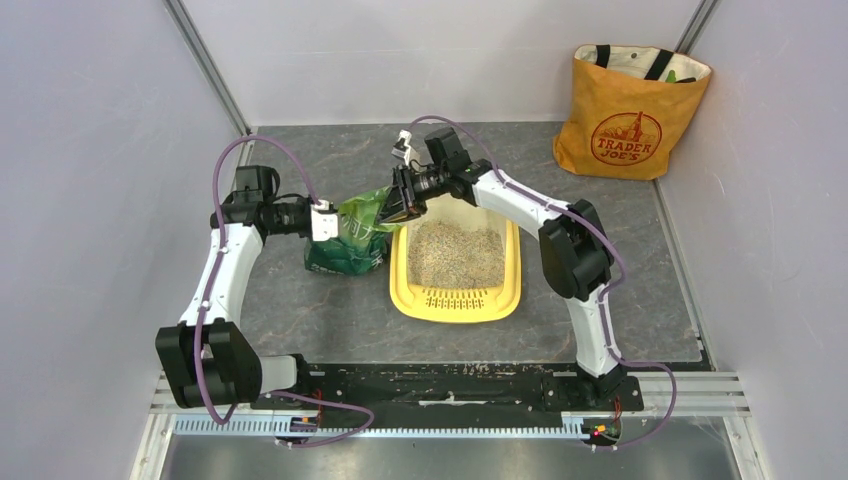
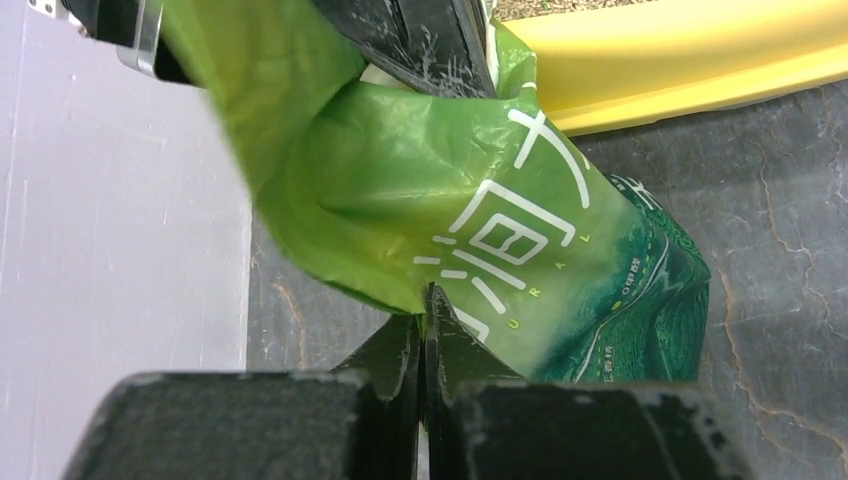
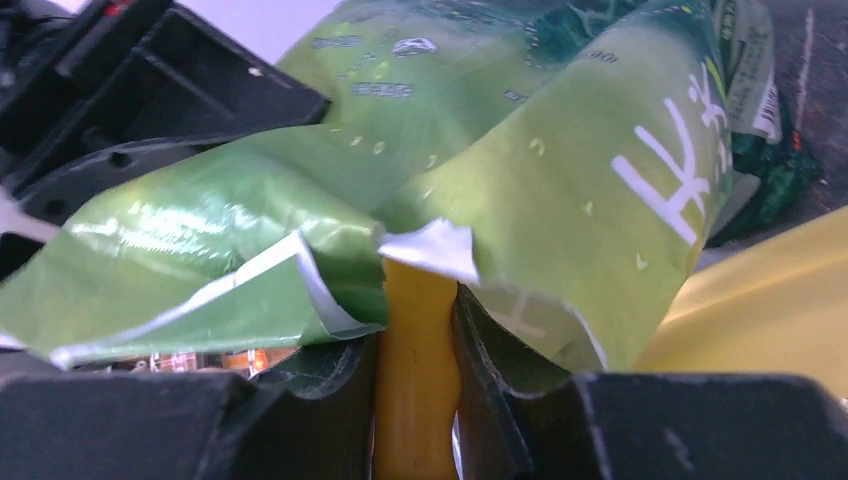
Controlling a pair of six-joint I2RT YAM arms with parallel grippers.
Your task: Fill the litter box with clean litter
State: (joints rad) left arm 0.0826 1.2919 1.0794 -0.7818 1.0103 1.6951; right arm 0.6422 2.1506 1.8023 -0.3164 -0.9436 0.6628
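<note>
Nearest the bases, the litter box (image 1: 455, 312), flat on the table, slotted end toward the arms, long axis running near to far. Already carrying a bed of clean litter (image 1: 457, 255) over its middle and far part. Just left of its far half, the green bag (image 1: 345, 248), slumped on the table close against the yellow rim. Clamped on a fold at the bag's left side by the left gripper (image 2: 425, 325), fingers pressed tight together on the film. Further back, over the box's far-left corner, the right gripper (image 1: 405, 200) at the bag's torn mouth. Seen from its own camera, fingers slightly parted, a yellow strip in the gap and the bag's edge draped across them, so cannot tell whether pinching the film or not. Mouth turned rightward, toward the box. To pour more, probably a matter of lifting the left side and tipping over the rim. Farthest, an orange tote bag (image 1: 625, 115) in the right corner
</note>
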